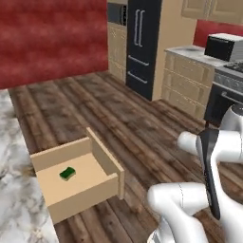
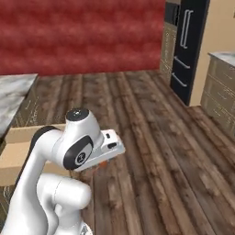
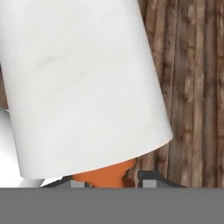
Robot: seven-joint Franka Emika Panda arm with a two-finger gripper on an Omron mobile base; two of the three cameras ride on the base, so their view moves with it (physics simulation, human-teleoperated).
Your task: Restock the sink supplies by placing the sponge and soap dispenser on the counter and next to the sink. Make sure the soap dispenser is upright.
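Soap dispenser [image 3: 83, 87] sits right up against the hand camera, white body foremost, orange pump end toward the fingers. Likely light, rigid and slick plastic; the narrow pump neck is the natural place to pinch. Hand [image 3: 109, 183] is partly closed on that orange neck, carrying it over the wooden floor. Sponge [image 1: 68, 173], probably soft and light, lies in the open drawer [image 1: 102, 156] beside the marble bench [image 1: 12, 180].

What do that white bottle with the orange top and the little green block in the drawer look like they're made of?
The soap dispenser looks like smooth matte plastic or ceramic, white with faint grey streaks; its orange pump top reads as plastic. The sponge is a dull green block, probably foam, though too small to show texture. The drawer looks like pale unvarnished wood.
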